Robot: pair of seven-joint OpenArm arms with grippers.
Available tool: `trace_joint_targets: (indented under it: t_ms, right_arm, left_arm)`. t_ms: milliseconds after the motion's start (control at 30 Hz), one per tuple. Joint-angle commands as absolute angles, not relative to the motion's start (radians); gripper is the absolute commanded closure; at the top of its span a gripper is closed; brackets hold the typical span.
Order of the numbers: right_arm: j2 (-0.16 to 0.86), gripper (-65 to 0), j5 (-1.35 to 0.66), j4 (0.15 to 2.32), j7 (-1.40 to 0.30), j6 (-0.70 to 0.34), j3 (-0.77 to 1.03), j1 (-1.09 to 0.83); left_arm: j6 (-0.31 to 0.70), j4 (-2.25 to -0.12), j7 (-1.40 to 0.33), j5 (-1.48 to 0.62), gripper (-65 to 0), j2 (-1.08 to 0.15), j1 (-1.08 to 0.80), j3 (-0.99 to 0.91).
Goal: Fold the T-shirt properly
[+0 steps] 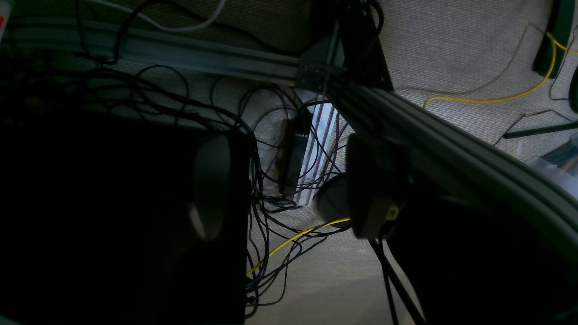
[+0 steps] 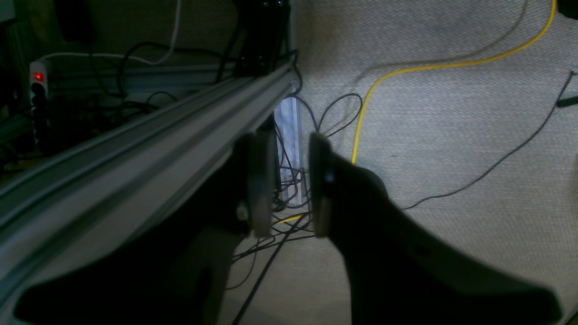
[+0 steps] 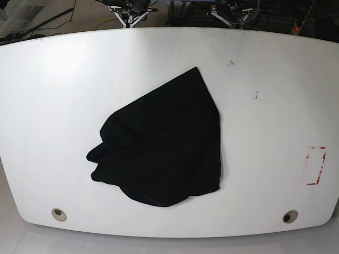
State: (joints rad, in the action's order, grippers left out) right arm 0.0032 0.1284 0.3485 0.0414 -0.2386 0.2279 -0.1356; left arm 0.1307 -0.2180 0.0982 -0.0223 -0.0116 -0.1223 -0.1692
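The black T-shirt lies crumpled in a rough heap at the middle of the white table, with one corner pointing toward the far edge. Neither gripper is near it. Both arms are drawn back beyond the table's far edge, the left arm on the right and the right arm on the left. My left gripper hangs over the floor with its fingers wide apart and nothing between them. My right gripper also faces the floor, with a narrow empty gap between its fingers.
A red outlined rectangle is marked on the table at the right. Two round holes sit near the front edge. Under the wrists run an aluminium rail, tangled black cables, a yellow cable and a power strip.
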Motion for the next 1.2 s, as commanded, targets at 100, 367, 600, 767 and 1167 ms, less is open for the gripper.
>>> trace_joint_targets:
  t_ms: [100,367,600,767,1167]
  right_arm:
    - [0.005,-12.4,0.131,0.421,0.045,-0.243,0.228,-0.186]
    - [0.005,-12.4,0.131,0.559,0.038,-0.243,0.228,-0.275]
    - [0.005,-12.4,0.131,0.656,0.038,-0.243,0.228,-0.352]
    - [0.005,-12.4,0.131,0.73,0.038,-0.246,0.228,-0.414]
    - [0.005,-12.2,0.131,0.918,0.038,-0.249,0.226,-0.576]
  left_arm:
    - [0.134,-0.271,0.105,-0.019,-37.6,-0.016,-0.165,-0.166]
    - [0.133,-0.441,0.097,-0.016,-37.5,-0.018,-0.268,-0.166]
    - [0.131,-0.479,0.101,-0.018,-37.4,-0.045,-0.32,-0.168]
    - [0.131,-0.549,0.097,-0.018,-37.4,-0.045,-0.38,-0.168]
    - [0.131,-0.74,0.097,-0.015,-37.4,-0.047,-0.549,-0.166]
